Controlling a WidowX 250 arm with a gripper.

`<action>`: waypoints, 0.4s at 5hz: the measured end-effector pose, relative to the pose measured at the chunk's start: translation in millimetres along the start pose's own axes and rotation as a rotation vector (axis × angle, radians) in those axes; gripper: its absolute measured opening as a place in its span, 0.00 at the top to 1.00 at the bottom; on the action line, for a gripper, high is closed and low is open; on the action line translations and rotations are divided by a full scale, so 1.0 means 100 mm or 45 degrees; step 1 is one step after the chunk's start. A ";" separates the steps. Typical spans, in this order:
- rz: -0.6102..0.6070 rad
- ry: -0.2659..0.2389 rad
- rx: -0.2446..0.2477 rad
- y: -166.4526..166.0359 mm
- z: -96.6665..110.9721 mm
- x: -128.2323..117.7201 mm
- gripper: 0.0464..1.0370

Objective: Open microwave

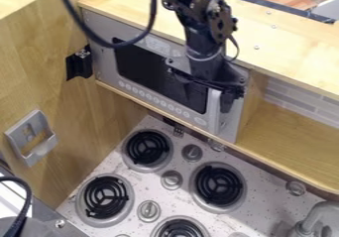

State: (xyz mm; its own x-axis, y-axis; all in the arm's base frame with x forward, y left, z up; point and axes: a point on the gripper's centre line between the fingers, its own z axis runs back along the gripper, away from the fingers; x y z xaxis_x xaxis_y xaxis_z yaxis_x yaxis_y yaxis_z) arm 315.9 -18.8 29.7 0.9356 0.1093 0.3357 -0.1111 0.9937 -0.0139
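A toy microwave (155, 75), its door (145, 67) apparently flush with the frame, sits in a wooden cabinet above a stovetop; its pale upright handle (213, 113) stands between four and five o'clock from the microwave's middle. The black gripper (208, 95) hangs over that end of the door, jaws spread wide and apparently straddling the handle, nothing visibly clamped between them. The danger, by all appearances, lies in depth: should the jaws close before reaching far enough behind the bar, they could skate off its face and leave the door shut. Too deep a push could jam the tips against the front. A pull straight outward, rather than along the door's swing, could twist the handle free, while the wooden top (291, 42) at two o'clock looks close enough to catch a rising arm. A looping black cable (151, 20), crossing the face toward eleven o'clock, could snag as the arm draws away. Below, a burner (147, 148) lies at six o'clock and another (218, 185) at five, with a metal holder (31, 136) on the wooden side wall (63, 107) at eight.
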 end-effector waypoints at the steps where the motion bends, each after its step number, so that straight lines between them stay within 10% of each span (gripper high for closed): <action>1: 0.007 -0.009 0.022 -0.02 -0.07 0.08 0.04; 2: 0.022 -0.019 0.009 -0.04 -0.16 0.15 0.04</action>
State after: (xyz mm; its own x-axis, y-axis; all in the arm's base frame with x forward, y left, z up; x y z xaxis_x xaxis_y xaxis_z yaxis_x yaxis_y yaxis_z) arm 335.4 -21.1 19.7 0.9286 0.1258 0.3492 -0.1294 0.9915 -0.0132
